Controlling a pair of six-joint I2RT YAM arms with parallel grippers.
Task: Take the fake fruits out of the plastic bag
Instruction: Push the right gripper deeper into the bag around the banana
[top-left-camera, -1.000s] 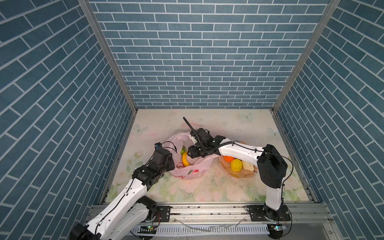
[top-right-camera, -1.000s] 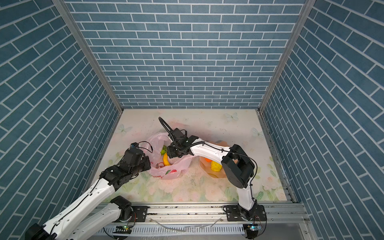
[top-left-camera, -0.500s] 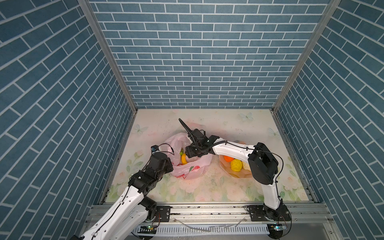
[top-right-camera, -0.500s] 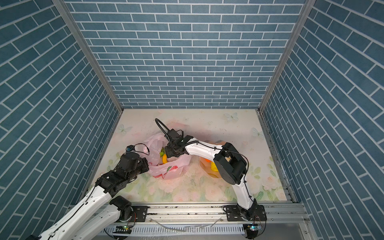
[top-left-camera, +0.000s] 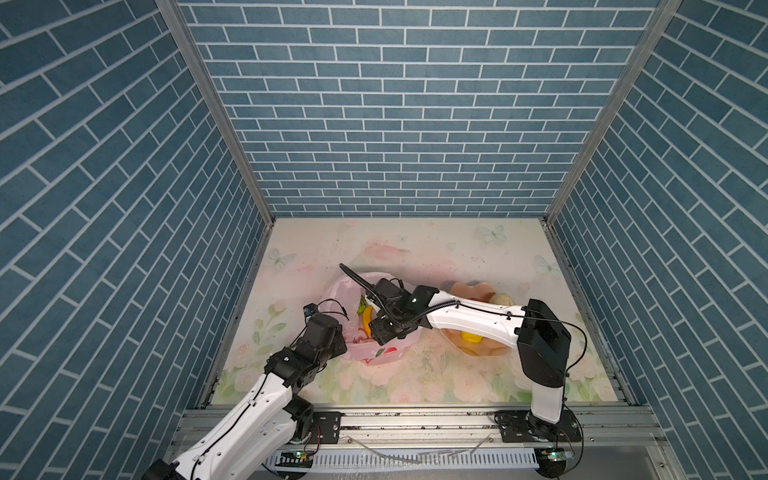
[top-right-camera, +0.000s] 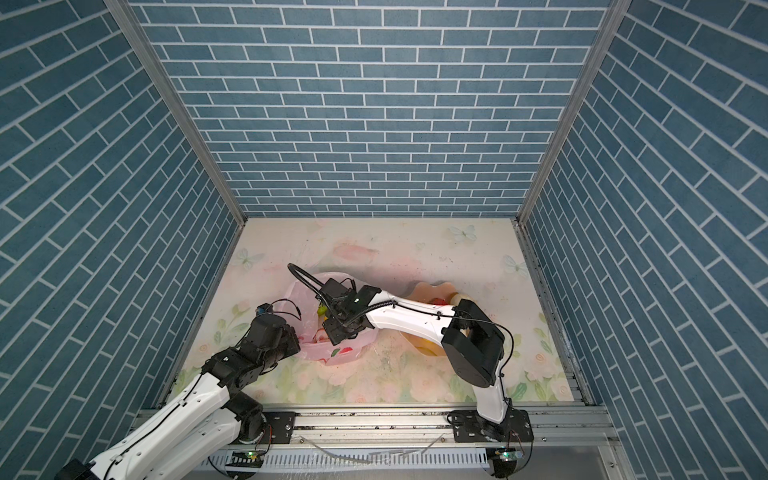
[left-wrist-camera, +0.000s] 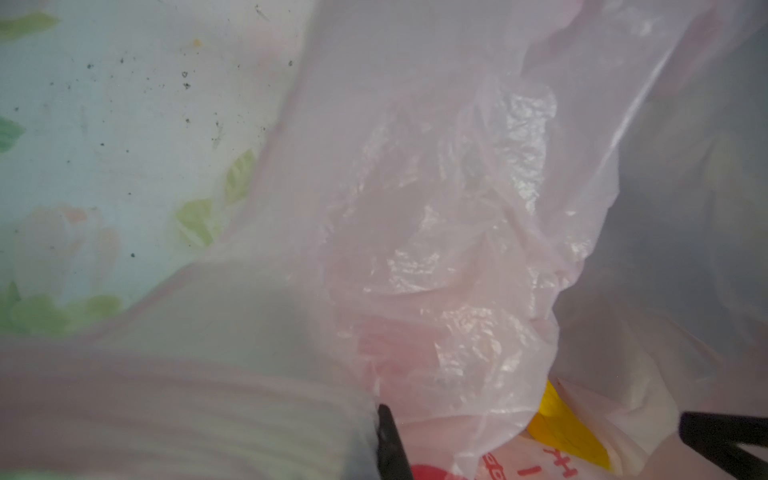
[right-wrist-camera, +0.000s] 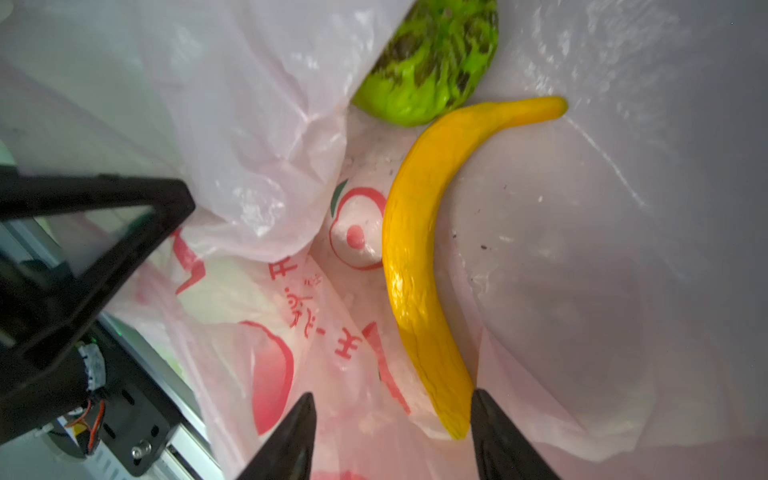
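Note:
The plastic bag (top-left-camera: 384, 351), pale pink with red prints, lies left of centre in both top views, mouth up. My left gripper (top-left-camera: 341, 338) is shut on the plastic bag's near-left edge; its film (left-wrist-camera: 415, 208) drapes over my dark fingers (left-wrist-camera: 388, 440). My right gripper (right-wrist-camera: 392, 415) stands open inside the bag mouth. Two fake fruits lie in there: a long yellow banana (right-wrist-camera: 419, 266), its end beside one fingertip (right-wrist-camera: 482, 415), and a green fruit (right-wrist-camera: 432, 62) beyond it. Both show in a top view, the banana (top-left-camera: 366, 320) and the green fruit (top-left-camera: 363, 305).
A peach-pink scalloped bowl (top-left-camera: 473, 289) sits right of the bag, under my right forearm. It holds a yellow ball (top-left-camera: 471, 336), a cream bumpy fruit (top-left-camera: 503, 299) and a red one (top-right-camera: 436, 300). Brick-pattern walls close in three sides; a metal rail (top-left-camera: 415, 419) runs along the front.
My right gripper has shifted toward the front over the bag mouth. My left gripper has drawn a little toward the front, still on the bag edge.

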